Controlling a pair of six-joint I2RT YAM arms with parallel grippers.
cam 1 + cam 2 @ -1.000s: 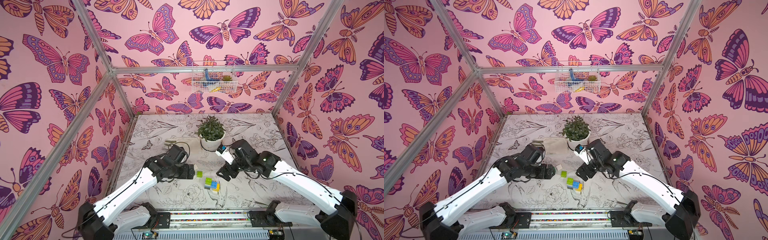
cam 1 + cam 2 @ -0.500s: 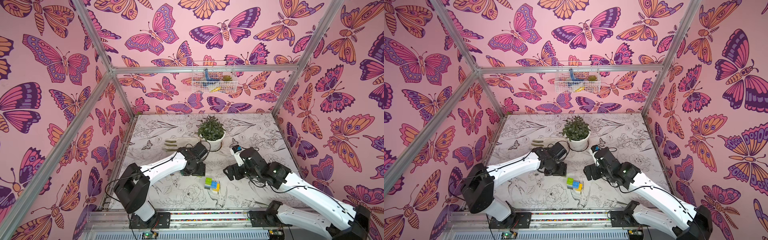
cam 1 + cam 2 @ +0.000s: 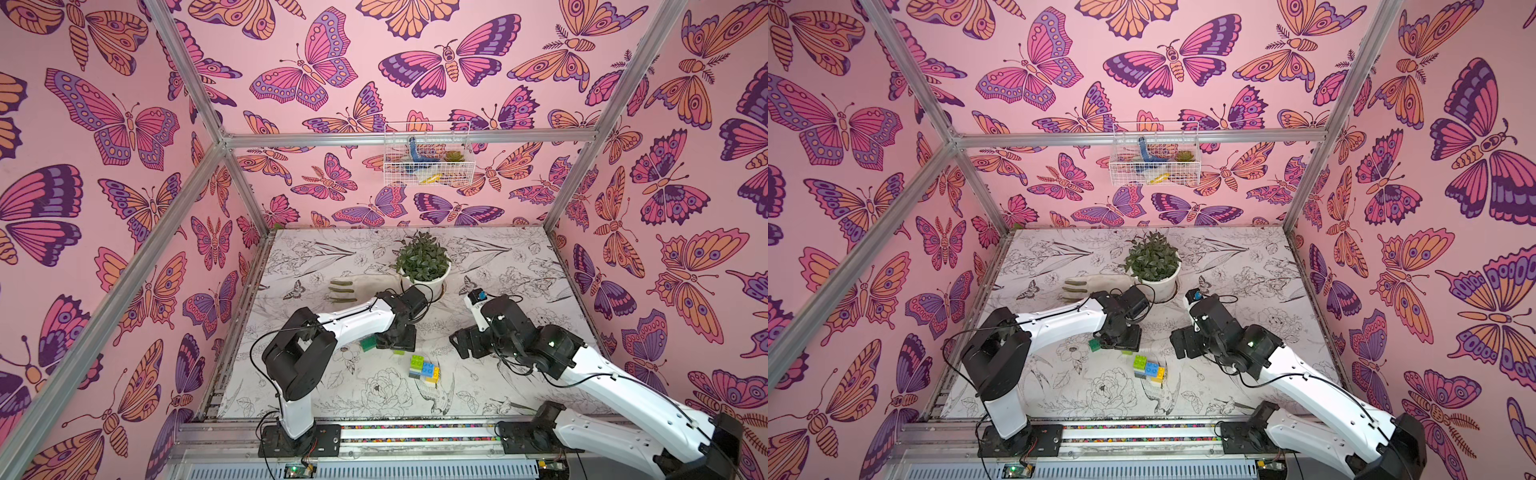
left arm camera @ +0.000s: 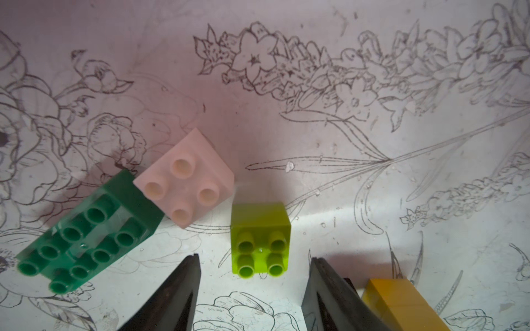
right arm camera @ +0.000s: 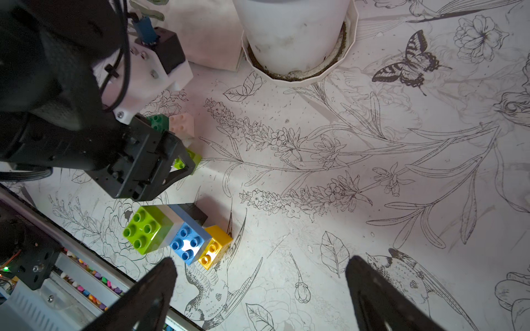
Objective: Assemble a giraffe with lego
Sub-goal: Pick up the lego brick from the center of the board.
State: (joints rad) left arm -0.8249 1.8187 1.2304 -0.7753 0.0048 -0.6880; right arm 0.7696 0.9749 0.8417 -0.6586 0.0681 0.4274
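**Left gripper poised over a loose lime brick, giraffe only part built**

Low in the middle of both top views, the left gripper points down at the table. Its jaws stand apart on either side of a loose lime brick, with a gap on each side, so nothing is gripped. Close by that brick lies a white brick, whose corner meets the end of a long dark green brick. From above, the gripper's body hides the white brick.

The part-built giraffe sits just below the left gripper in the frame. It is a joined cluster with lime on white, then blue, yellow and black.

The right gripper hangs to the right of the cluster, spread wide and empty.

Behind both arms stand a potted plant and a glove. A wire basket hangs on the back wall.
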